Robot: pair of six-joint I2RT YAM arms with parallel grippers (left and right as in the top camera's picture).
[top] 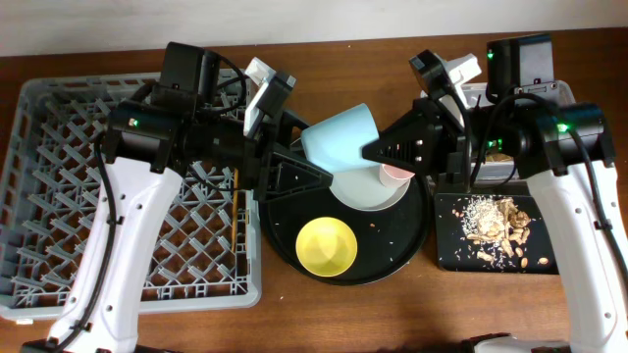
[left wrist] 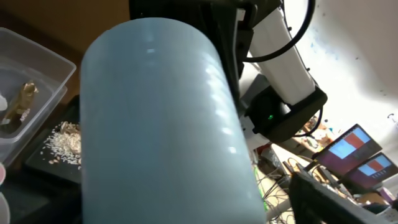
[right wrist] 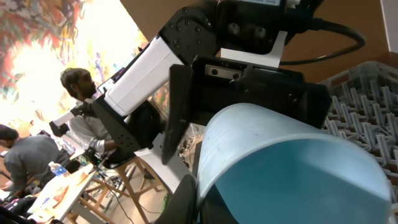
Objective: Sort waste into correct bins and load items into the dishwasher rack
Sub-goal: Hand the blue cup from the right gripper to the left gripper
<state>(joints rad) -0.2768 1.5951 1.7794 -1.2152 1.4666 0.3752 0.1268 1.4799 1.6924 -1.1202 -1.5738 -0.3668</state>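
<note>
1. Rack: open lattice at far left; raised rim to clear on entry.
2. Left end effector: open at blue cup, tilted above round tray. Light, stiff, smooth, probably slippery; best held across the wall.
3. Right end effector: at cup; pressed together, seemingly on its wall. Little room between arms.

Rack sits left, round tray centre, shallow tray right with the tub behind it. On the round tray, 1 bowl in front, plate behind, small cup on the plate. Scraps lie in the shallow tray; large cup hangs above the plate's rear edge.
</note>
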